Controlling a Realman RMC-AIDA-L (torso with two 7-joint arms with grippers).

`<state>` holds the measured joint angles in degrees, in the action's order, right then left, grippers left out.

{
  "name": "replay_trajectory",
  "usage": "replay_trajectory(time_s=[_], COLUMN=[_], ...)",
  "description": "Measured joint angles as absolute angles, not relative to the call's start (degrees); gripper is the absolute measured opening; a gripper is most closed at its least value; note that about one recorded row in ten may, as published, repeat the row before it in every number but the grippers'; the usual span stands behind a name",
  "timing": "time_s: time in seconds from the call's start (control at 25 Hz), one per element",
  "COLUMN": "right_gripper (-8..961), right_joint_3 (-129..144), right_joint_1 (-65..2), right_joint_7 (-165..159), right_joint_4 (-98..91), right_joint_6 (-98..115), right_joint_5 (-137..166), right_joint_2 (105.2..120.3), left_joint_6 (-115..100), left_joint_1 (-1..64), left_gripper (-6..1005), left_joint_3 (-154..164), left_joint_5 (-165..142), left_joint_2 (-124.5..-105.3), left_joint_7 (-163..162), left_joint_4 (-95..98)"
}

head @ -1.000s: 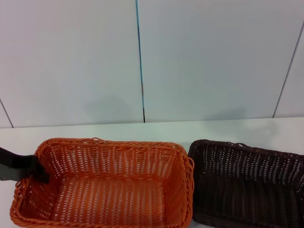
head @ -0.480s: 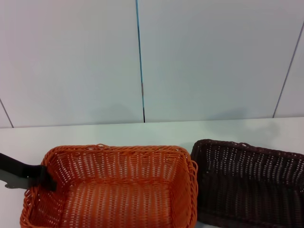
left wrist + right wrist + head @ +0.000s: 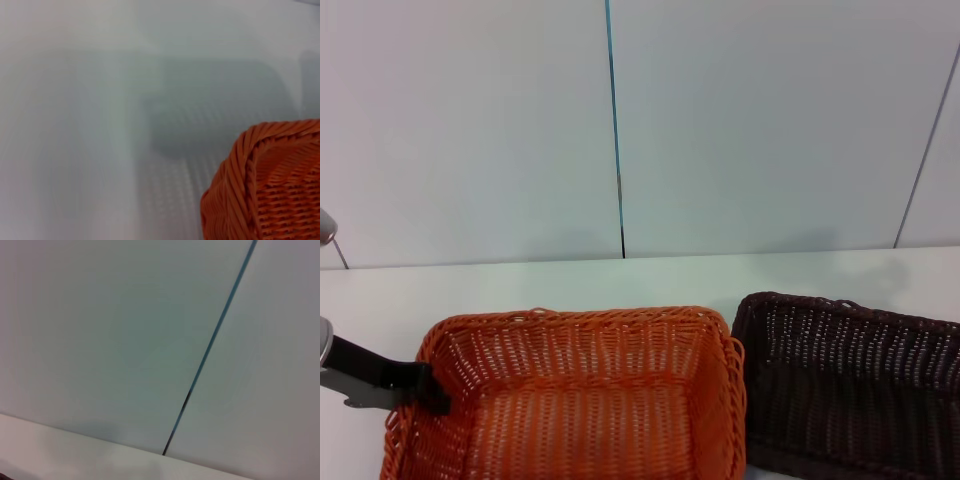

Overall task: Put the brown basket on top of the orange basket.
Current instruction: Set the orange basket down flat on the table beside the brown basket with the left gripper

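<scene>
Head view: 2 baskets sit side by side on the white table (image 3: 620,275). The orange basket (image 3: 580,400) is on the robot's left, the brown basket (image 3: 850,385) on the right, their near walls touching or just beside each other; I cannot tell which.

The left gripper (image 3: 425,388) is at the orange basket's left end wall, its dark fingers pinching the rim, 1 inside and 1 outside as far as the head view shows. The left wrist view shows only a braided corner of the orange basket (image 3: 265,185) above the table, with a soft shadow beneath it; the basket may be lifted slightly at that end, but this is not certain.

The right gripper is not in view. The right wrist view shows only the wall panels (image 3: 125,330) and a strip of table edge, so that arm appears parked high and off to the side.

Step in hand, as judged: the left arm is handling the orange basket, not the brown one. The brown basket is still on the table, only nudged a little to the right by the orange one, so the stacking itself is not begun.

Next move calls for: orange basket set flat and released, then a grip on the brown basket's rim, a lift clear of the orange rim, and alignment of the 2 rectangles so that the brown one seats level.
</scene>
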<state>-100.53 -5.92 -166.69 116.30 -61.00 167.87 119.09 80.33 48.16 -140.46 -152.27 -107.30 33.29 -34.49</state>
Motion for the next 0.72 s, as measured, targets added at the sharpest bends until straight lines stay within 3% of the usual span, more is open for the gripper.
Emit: replay_trajectory(time_s=[0.16, 0.28, 0.36, 0.72], right_gripper=[827, 827, 827, 828], right_joint_3=[-100.47, -100.41, -100.39, -100.44], right_joint_1=[-5.99, -6.04, -6.05, -6.53], right_joint_7=[-166.67, -166.66, -166.65, -166.64], right_joint_4=[116.3, 116.34, 116.38, 116.44], right_joint_6=[-61.0, -61.0, -61.0, -60.99], right_joint_5=[167.87, 167.87, 167.87, 167.87], right_joint_2=[119.09, 119.09, 119.09, 119.09], left_joint_6=[80.61, 81.54, 81.83, 81.45], left_joint_1=[47.89, 46.81, 46.46, 46.87], left_gripper=[119, 117, 117, 128], left_joint_3=[-140.7, -142.13, -142.41, -142.04], left_joint_5=[-152.31, -151.16, -150.65, -150.21], left_joint_2=[-106.27, -103.78, -103.4, -104.28], left_joint_7=[33.44, 33.57, 33.63, 34.7], left_joint_4=[-34.46, -34.31, -34.28, -32.78])
